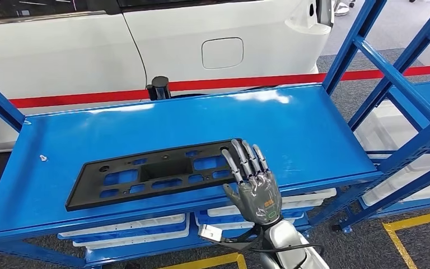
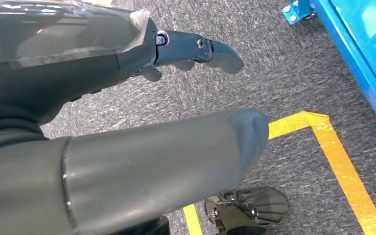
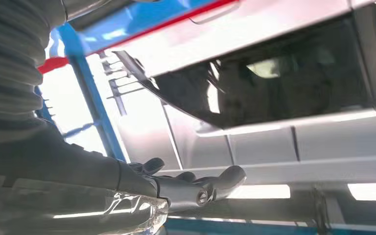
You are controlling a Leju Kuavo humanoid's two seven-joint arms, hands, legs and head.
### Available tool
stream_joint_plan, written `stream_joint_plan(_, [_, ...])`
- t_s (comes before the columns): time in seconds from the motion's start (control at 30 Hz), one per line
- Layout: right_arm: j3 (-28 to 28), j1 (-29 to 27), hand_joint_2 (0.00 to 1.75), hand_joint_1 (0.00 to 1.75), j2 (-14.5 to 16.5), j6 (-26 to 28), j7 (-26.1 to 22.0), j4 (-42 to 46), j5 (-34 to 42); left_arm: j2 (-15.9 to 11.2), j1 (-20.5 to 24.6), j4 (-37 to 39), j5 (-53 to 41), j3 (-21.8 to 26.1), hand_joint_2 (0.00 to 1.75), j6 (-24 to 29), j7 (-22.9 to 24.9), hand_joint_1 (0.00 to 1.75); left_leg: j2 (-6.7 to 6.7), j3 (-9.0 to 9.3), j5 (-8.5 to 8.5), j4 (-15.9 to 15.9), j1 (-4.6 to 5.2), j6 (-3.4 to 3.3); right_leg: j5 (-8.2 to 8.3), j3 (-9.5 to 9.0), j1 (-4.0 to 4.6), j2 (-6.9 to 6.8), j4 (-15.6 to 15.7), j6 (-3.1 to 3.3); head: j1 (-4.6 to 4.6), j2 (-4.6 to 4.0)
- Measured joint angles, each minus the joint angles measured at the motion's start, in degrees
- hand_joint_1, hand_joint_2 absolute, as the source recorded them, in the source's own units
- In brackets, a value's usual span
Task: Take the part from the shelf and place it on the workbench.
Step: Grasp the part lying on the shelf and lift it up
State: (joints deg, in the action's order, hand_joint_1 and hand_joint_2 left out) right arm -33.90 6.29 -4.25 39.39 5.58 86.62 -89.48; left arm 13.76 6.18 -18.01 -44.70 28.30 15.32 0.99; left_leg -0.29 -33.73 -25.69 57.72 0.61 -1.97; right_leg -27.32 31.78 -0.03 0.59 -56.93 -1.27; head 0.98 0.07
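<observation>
The flat black plastic part with its rectangular cut-outs point(image 1: 151, 174) lies on the glossy blue metal shelf point(image 1: 291, 129), stretched along the near half of the deck, one end close to the front lip. And there's the right hand point(image 1: 252, 182), palm down, fingers stretched out straight and slightly fanned, fingertips point(image 1: 238, 151) lying over the right end of the part; whether they press on it or hover just above, I cannot tell, but nothing is clasped. From the right wrist view the right hand point(image 3: 191, 188) shows the same straight, unbent fingers. The left hand point(image 2: 166, 122) is down low over grey carpet point(image 2: 284, 73) with a yellow tape line point(image 2: 333, 152) on it, thumb and fingers apart, holding nothing. Behind the shelf stands a white car body point(image 1: 201, 39) with a fuel flap, a red stripe point(image 1: 246, 82) running along the shelf's far edge. White bins point(image 1: 129, 227) sit on the level below
</observation>
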Motion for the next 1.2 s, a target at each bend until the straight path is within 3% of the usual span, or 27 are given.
stream_joint_plan(0.23, [1.8,-1.7,1.75,0.00,0.9,0.0,-2.7,3.9,0.8,0.0,0.0,0.0,0.2,0.0,0.00,0.1,-0.3,0.00,-0.01,-0.02,-0.12,0.0,0.02,-0.06,0.04,-0.47,-0.02,-0.04,0.0,-0.26,-0.02,0.00])
stream_joint_plan(0.53, [5.6,-2.6,1.75,0.00,2.5,0.0,-4.9,2.8,3.0,0.0,0.0,0.0,0.3,-0.1,0.00,0.4,-0.3,0.00,0.00,-0.01,-0.27,0.0,-0.11,0.05,-0.11,-0.45,0.01,-0.03,0.0,-0.34,-0.02,0.00])
stream_joint_plan(1.2, [7.8,-0.9,1.75,0.00,4.5,0.0,-4.8,-10.1,5.9,0.0,0.0,0.0,0.5,-0.8,0.00,0.7,-0.3,0.00,-0.03,-0.01,-0.39,0.0,-0.12,0.12,-0.22,-0.48,0.02,-0.03,0.0,-0.48,-0.02,0.00])
